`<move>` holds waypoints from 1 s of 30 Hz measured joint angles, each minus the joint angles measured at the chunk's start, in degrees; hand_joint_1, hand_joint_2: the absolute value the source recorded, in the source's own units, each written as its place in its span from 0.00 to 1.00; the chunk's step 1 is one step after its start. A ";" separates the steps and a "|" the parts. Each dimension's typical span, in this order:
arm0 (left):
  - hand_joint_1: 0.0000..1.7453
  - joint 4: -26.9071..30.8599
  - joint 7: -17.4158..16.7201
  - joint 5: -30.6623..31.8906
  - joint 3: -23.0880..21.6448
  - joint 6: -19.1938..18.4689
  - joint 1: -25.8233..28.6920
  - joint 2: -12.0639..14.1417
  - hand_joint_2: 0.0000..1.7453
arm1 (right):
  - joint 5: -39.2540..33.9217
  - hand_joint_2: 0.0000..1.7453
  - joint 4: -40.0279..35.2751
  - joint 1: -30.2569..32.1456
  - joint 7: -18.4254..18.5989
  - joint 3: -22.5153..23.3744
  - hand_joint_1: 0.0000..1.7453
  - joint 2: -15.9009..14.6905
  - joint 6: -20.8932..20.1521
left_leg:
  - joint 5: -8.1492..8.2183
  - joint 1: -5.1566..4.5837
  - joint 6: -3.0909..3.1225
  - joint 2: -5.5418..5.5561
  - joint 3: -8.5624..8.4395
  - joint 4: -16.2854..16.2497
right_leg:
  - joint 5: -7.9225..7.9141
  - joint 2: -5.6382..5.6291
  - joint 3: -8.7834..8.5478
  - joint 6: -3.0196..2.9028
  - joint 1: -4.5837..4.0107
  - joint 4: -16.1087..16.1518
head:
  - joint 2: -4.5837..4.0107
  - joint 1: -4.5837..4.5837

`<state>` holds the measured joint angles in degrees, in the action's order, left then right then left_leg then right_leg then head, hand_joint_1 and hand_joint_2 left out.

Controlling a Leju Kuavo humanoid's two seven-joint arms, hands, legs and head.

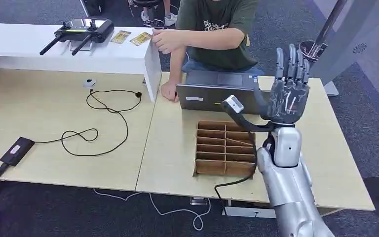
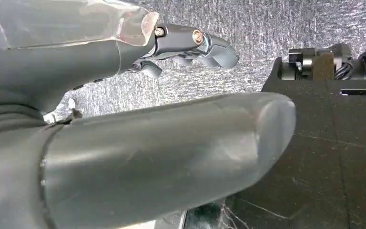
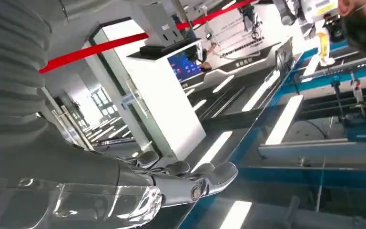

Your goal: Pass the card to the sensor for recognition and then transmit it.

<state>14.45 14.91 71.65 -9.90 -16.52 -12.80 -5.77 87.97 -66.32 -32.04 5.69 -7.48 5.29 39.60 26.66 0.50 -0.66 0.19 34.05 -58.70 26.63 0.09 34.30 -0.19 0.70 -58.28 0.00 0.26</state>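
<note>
right hand (image 1: 288, 94) raised, fingers spread, empty | left hand (image 2: 124, 138) hanging, grasp cannot tell | cards (image 1: 131, 37) on far white shelf (image 1: 29, 47), well left-forward of right hand, beside person (image 1: 217, 29)

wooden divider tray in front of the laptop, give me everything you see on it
The tray is a brown, wood-look box that lies flat on the light table, just in front of the laptop. Thin partitions split it into two columns of slots; the slots that show look empty. The raised right arm hides its right edge, and a black cable runs by its near right corner. Nothing visibly grips it.
</note>
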 joint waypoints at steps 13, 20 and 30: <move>0.00 0.00 0.24 -0.33 0.26 1.75 1.63 0.72 0.00 | 0.20 1.00 -16.08 13.16 3.80 3.04 0.00 -2.19 0.00 | 0.01 -0.01 0.01 -0.03 0.00 0.00 | 0.01 -0.02 0.01 0.00 0.00 0.00 | 0.00 0.00; 0.00 0.00 0.26 -0.11 0.55 2.14 1.82 0.79 0.00 | 0.20 1.00 -22.04 18.96 2.93 5.49 0.00 -3.67 0.00 | 0.04 -0.01 0.04 -0.02 0.00 0.00 | 0.02 0.01 0.01 0.01 0.01 0.02 | 0.00 -0.02; 0.00 0.00 0.28 0.11 0.55 1.92 1.81 0.72 0.00 | 0.20 1.00 -29.15 26.38 -6.85 13.73 0.00 -2.27 0.00 | 0.09 -0.01 0.01 -0.01 0.01 0.00 | 0.04 0.01 0.01 0.02 0.01 0.02 | 0.00 0.00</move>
<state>14.45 15.19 71.76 -9.35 -14.60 -10.99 -5.05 88.17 -95.47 -5.66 -1.16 6.25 3.02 39.60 26.75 0.49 -0.65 0.18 34.06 -58.70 26.67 0.11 34.32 -0.17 0.71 -58.26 0.00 0.26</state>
